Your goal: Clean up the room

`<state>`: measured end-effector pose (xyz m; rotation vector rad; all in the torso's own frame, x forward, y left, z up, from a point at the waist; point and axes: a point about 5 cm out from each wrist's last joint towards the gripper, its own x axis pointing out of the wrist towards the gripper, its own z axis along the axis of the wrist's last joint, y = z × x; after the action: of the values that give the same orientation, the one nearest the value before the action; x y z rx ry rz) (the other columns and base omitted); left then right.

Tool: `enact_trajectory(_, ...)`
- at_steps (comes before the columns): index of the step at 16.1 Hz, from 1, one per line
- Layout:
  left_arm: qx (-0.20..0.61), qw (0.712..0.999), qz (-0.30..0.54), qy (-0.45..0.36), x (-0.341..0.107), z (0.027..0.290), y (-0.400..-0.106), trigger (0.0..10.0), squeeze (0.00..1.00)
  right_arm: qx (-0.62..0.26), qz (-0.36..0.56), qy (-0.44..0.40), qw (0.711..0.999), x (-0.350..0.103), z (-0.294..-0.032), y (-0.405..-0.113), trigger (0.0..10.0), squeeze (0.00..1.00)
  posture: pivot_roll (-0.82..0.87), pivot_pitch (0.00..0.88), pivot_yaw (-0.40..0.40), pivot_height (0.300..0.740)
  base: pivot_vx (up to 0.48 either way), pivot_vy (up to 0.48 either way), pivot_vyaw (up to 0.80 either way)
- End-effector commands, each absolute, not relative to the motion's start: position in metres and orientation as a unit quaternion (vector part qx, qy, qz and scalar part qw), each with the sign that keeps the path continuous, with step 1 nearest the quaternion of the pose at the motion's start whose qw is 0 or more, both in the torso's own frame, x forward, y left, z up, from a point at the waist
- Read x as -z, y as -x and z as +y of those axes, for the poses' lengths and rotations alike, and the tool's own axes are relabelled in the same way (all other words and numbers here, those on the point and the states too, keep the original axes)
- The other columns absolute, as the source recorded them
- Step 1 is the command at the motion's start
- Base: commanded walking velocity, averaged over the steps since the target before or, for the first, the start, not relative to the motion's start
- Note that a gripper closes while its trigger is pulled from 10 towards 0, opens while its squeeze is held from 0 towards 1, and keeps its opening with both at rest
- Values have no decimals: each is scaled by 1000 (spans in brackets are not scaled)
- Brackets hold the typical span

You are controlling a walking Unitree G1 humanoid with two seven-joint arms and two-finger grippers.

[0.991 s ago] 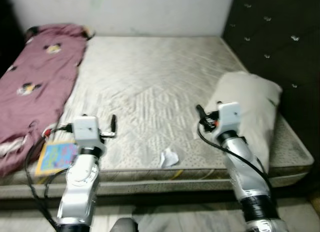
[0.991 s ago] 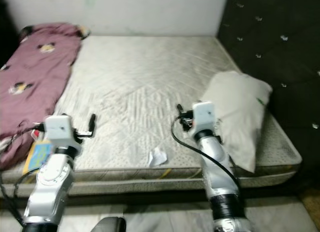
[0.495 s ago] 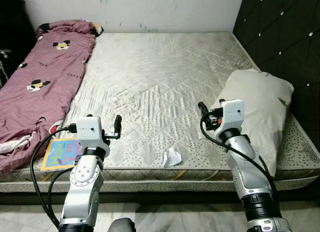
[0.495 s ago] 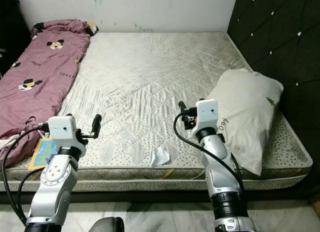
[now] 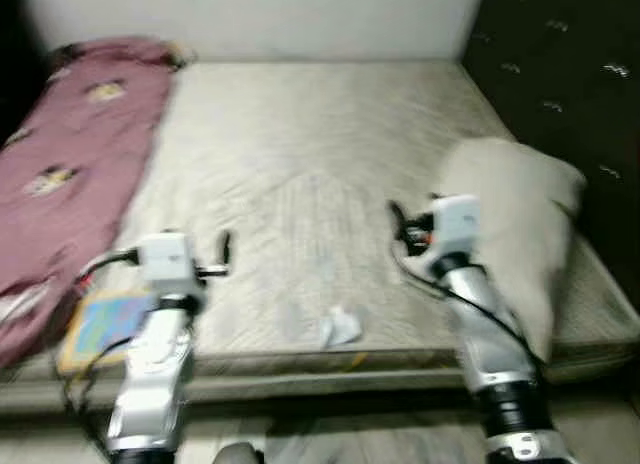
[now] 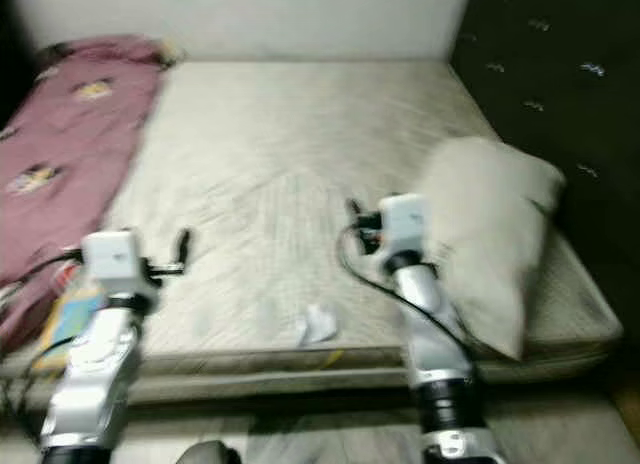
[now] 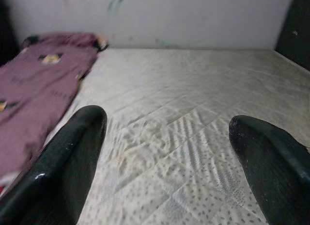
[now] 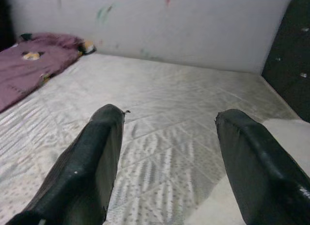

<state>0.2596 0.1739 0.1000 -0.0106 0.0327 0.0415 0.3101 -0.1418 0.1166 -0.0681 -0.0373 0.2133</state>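
Note:
A crumpled piece of white paper (image 5: 340,327) lies near the front edge of the bare grey mattress (image 5: 300,154). A colourful book (image 5: 100,319) rests at the front left corner, beside a maroon cartoon-print blanket (image 5: 70,154) heaped along the left side. A white pillow (image 5: 520,224) leans at the right, against the dark headboard. My left gripper (image 5: 225,254) hovers over the front left of the mattress, open and empty; its fingers (image 7: 72,157) frame the quilted surface. My right gripper (image 5: 397,222) is held beside the pillow, also open and empty, one finger (image 8: 92,157) showing over the mattress.
A black tufted headboard (image 5: 560,74) runs along the right. A pale wall (image 5: 260,14) stands behind the bed. The floor (image 5: 330,439) shows below the bed's front edge. The head views are blurred.
The whole picture has shifted and blurred, so the camera moved. Both arms hold the same raised pose with fingers apart. Nothing on the bed has moved.

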Motion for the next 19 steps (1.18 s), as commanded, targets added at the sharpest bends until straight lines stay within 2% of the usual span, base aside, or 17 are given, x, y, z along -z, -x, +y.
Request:
enact_trajectory(1, -5, 1000, 16, 12, -101, 164, -261, 10000, 0, -84, -12, 41, 996, -113, -156, -308, 10000, 0, -43, 0, -19, 740, 0, 0, 0)
enact_trajectory(9, -15, 999, 25, 25, -99, 165, -261, 10000, 0, -82, -9, 39, 996, -110, -157, -312, 10000, 0, -15, 0, -31, 740, 0, 0, 0)
enact_trajectory(12, -22, 1000, 19, 11, -98, 166, -260, 10000, 0, -98, -13, 52, 994, -112, -150, -316, 10000, 0, -12, 0, -48, 740, 0, 0, 800)
enact_trajectory(16, -10, 999, 25, 27, -95, 157, -261, 10000, 0, -87, -4, 37, 996, -104, -154, -313, 10000, 0, -14, 0, -46, 740, 0, 0, 0)
enact_trajectory(19, -26, 999, 21, 22, -94, 160, -267, 10000, 0, -105, -1, 36, 994, -100, -136, -317, 10000, 0, 4, 0, -65, 740, 0, 0, 533)
